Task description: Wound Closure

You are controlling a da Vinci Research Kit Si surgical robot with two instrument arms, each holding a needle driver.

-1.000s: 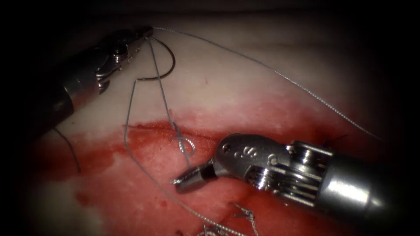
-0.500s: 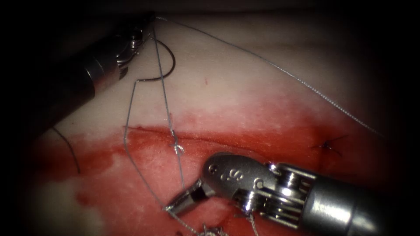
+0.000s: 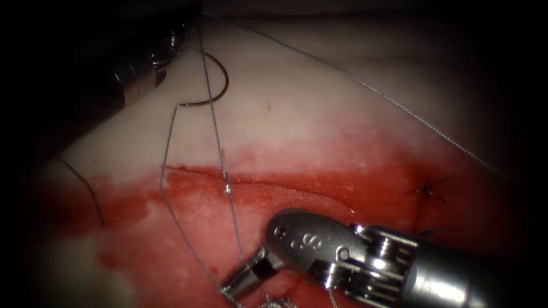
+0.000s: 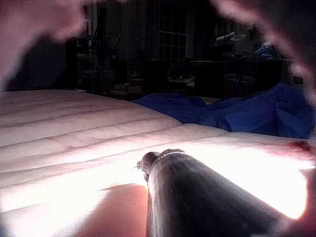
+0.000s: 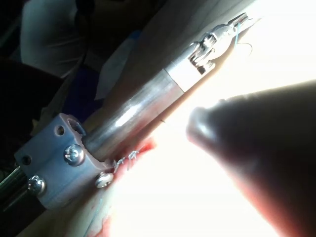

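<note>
Tissue point(image 3: 319, 114) bears free needle point(image 3: 220, 85); right claw point(image 3: 231, 287) clamps thread point(image 3: 228, 199); left claw's state unclear.

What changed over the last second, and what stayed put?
The right gripper, shut on the thread, moved down and left, drawing the loop at the cut into a small knot. The left gripper moved up and slightly right. The needle stayed lying on the tissue.

A dim lab or workshop room. Behind the pale tissue point(image 4: 74, 123) lies a crumpled blue drape point(image 4: 237, 111), and beyond it stand dark cluttered shelves point(image 4: 173, 44) and benches.
</note>
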